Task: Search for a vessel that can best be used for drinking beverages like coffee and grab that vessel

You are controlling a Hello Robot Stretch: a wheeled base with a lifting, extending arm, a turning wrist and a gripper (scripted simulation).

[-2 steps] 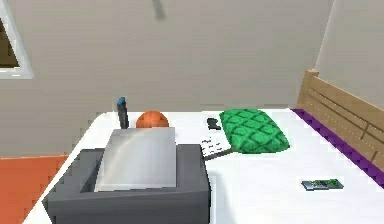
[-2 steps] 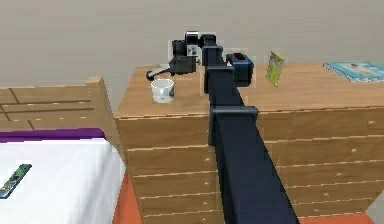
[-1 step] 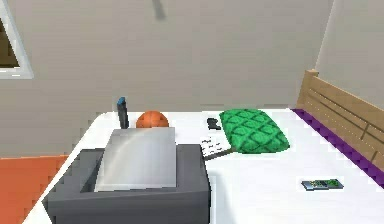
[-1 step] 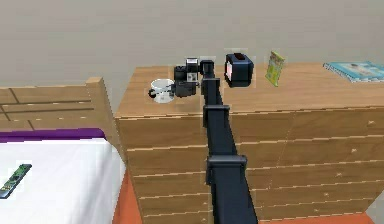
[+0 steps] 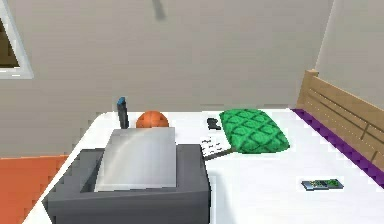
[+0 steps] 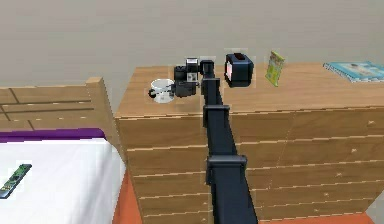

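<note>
A small white mug (image 6: 161, 90) stands on the top of a wooden dresser (image 6: 290, 130), near its left end. My arm rises as a dark bar to the dresser top, with the gripper (image 6: 183, 77) just right of the mug. The mug rests on the surface beside the gripper's far end, so I cannot tell whether the gripper holds anything or touches the mug.
On the dresser also stand a black box-like object (image 6: 239, 70), a small yellow-green book (image 6: 275, 68) and a flat blue book (image 6: 356, 70). The white bed (image 5: 290, 175) carries a grey box (image 5: 135, 180), an orange ball (image 5: 152, 120), a green pillow (image 5: 254, 130) and a remote (image 5: 322, 184).
</note>
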